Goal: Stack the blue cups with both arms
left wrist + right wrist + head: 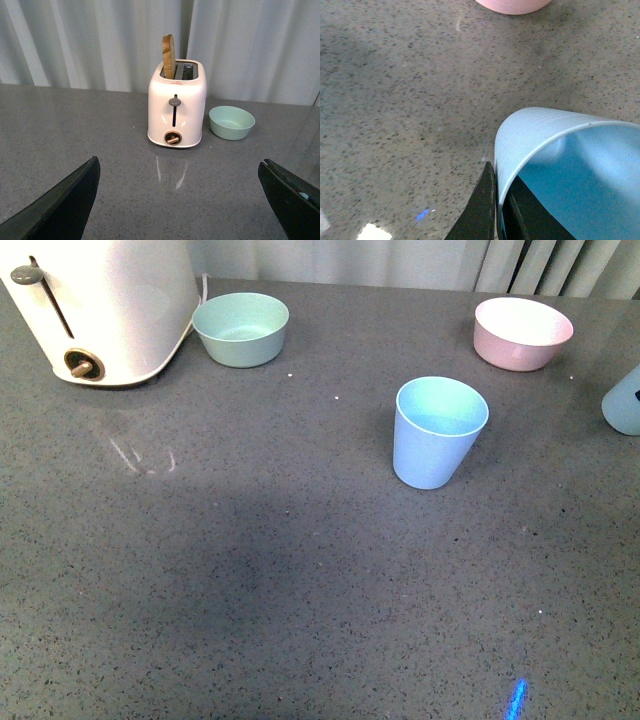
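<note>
No brand or readable writing shows anywhere; a small reddish mark on top of the white toaster (176, 112), beside its slots, is too small to read.

The front view cuts off the toaster's top and shows neither arm clearly. The held blue cup (622, 405) is only a sliver at the right edge of the front view, near the pink bowl (522, 333). I cannot tell whether it touches the counter. In the right wrist view its base is out of frame.

The right gripper (499, 181) pinches this cup's rim, one black finger outside the wall and one inside. The left gripper (178, 162) is spread wide and empty. Only the dark wedge-shaped tips of its fingers (65, 205) show, and they point toward the toaster.

The standing blue cup (440, 432) sits upright mid-counter, right of centre and well apart from both bowls. It is matte, handleless and tapers to its base.

The mint-green bowl (241, 329) is low and rounded, just right of the toaster. A browned bread slice (168, 56) stands up out of one slot. The counter (250, 590) is grey, speckled and faintly glossy, with pale pleated curtains (100, 40) behind it.
</note>
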`<state>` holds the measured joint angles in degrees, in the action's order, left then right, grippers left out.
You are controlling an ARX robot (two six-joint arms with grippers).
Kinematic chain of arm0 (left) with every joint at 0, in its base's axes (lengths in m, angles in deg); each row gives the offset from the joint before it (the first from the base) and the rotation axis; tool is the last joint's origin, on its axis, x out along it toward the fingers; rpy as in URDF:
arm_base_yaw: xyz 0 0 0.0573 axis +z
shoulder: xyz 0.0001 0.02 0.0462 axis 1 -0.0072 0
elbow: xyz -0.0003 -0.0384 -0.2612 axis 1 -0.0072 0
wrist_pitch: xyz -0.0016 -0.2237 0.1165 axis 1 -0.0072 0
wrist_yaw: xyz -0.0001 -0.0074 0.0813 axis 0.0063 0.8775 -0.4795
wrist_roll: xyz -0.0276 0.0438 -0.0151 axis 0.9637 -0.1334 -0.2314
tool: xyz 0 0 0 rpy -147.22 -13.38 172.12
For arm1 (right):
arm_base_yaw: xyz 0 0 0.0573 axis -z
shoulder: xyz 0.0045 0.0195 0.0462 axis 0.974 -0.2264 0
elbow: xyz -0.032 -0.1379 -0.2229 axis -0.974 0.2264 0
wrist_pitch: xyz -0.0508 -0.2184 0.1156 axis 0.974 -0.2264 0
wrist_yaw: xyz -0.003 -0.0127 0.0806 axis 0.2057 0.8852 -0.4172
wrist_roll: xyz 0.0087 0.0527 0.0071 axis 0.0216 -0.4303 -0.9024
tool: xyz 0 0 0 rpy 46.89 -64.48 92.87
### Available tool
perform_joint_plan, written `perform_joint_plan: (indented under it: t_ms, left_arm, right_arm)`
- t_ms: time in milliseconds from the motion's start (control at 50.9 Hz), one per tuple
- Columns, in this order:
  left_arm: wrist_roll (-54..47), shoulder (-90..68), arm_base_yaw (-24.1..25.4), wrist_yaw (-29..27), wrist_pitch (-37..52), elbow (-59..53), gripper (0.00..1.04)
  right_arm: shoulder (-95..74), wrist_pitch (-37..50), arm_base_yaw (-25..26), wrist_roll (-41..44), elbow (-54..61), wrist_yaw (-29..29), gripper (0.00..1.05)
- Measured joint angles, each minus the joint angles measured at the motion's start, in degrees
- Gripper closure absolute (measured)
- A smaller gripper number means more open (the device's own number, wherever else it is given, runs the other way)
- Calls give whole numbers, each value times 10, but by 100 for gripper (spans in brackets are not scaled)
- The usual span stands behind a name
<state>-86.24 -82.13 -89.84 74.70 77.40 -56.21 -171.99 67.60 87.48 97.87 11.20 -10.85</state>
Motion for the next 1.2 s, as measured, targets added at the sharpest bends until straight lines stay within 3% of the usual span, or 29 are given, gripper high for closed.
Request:
perform_joint_plan:
  t_ms: [196,412,687,1198]
  left_arm:
    - [0,0,0,0,0,0,9]
    - [0,0,0,0,0,0,9]
    - [0,0,0,0,0,0,9]
    - [0,0,0,0,0,0,9]
  right_arm:
    - [142,-80,-23,9,63,-91,103]
    - [259,-118,-93,-1,97,-162,103]
    - [249,-103,-186,-9,120,-130,103]
    - [183,-59,-231,-38,118,-99,102]
